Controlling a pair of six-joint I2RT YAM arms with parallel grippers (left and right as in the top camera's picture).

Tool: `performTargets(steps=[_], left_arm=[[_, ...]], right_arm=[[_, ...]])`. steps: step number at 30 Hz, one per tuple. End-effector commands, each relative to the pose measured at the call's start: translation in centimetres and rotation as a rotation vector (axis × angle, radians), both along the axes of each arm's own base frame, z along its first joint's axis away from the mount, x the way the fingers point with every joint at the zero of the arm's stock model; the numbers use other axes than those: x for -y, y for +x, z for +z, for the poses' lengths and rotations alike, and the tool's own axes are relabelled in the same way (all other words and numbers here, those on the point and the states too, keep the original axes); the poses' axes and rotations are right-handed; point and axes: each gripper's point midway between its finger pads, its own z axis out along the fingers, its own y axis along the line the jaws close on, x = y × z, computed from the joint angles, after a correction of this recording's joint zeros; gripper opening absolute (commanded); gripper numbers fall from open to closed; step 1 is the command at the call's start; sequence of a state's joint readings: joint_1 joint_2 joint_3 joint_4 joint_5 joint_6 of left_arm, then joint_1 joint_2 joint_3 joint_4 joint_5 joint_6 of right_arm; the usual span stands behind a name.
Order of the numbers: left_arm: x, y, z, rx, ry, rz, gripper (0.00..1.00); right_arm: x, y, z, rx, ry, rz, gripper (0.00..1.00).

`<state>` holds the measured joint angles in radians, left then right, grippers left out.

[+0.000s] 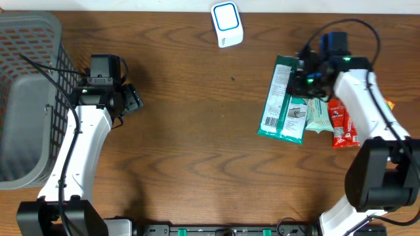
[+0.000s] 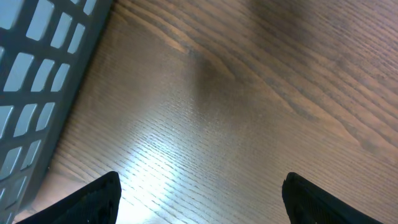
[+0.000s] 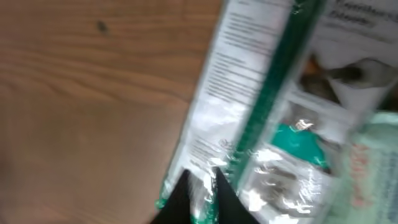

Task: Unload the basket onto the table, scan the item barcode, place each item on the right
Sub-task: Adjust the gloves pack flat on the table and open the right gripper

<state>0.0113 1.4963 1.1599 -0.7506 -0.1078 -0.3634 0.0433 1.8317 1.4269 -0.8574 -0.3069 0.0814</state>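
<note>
Overhead view: the green packet (image 1: 282, 98) lies near the table's (image 1: 197, 144) right edge, touching a pale wipes pack (image 1: 319, 115).
Right gripper (image 3: 202, 182): nearly shut, empty, above the green packet.
Left gripper (image 2: 199, 194): fingers wide apart, beside the grey basket (image 1: 29, 98).
Scanner (image 1: 227, 23): white and blue, at the far edge.
Writing: too blurry to read.

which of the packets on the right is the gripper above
The big green-and-white packet, leftmost of the pile: the right gripper is above it, not gripping it. The pale green pack and red packet lie beside it, ungripped.
</note>
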Motion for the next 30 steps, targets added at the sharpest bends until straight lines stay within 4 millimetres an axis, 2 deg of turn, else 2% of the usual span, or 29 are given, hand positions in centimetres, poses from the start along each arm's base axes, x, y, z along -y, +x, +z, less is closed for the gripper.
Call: performTargets(steps=[1,7,11,17,21,25,30], left_arm=[[-0.1,0.3,0.7,0.021,0.007,0.007,0.84],[-0.1,0.3,0.7,0.021,0.007,0.007,0.84],[-0.1,0.3,0.7,0.021,0.007,0.007,0.84],[-0.1,0.3,0.7,0.021,0.007,0.007,0.84],[-0.1,0.3,0.7,0.021,0.007,0.007,0.84],[-0.1,0.3,0.7,0.021,0.007,0.007,0.84],[-0.1,0.3,0.7,0.021,0.007,0.007,0.84]], right_arm=[[-2.0,-0.9,-1.8,-0.022,-0.071,-0.045,0.01],[-5.1,-2.4,-5.7,0.025,-0.159,0.038,0.02],[-4.0,-3.5,-7.4,0.024,-0.292,0.038,0.01],[-0.2,-4.7,-7.7,-0.024,-0.467,-0.008,0.01],[0.9,-4.8,-7.6,-0.033,-0.501,0.017,0.01],[0.9,-4.5,-7.3,-0.031,-0.486,0.019,0.01],[-1.5,-4.3,-7.3,-0.03,-0.354,0.051,0.01]])
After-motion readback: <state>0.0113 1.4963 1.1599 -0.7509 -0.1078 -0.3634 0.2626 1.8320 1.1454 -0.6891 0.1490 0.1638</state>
